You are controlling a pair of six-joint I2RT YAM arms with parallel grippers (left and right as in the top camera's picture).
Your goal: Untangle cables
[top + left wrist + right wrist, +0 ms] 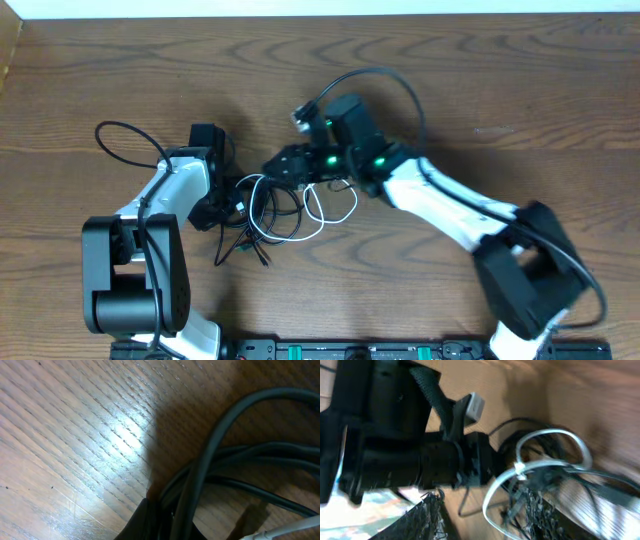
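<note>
The cables lie tangled mid-table: black cords (252, 205) with loose ends trailing toward the front, and one white cable (322, 215) looping on their right. My left gripper (230, 205) sits at the tangle's left side, shut on the black cords. Up close, those black cords (225, 435) run straight into its closed tip (160, 522), and the white cable (287, 530) shows at the lower right corner. My right gripper (272, 168) hovers over the tangle's top. It is open, with the white loop (550, 435) and some black cord (512, 505) between its fingers (540, 515).
The left arm's black wrist body (395, 440) fills the left of the right wrist view, close to my right fingers. A thick black arm cord (125, 135) loops behind the left arm, another (385, 80) arcs over the right arm. Bare wood (480, 60) surrounds the tangle.
</note>
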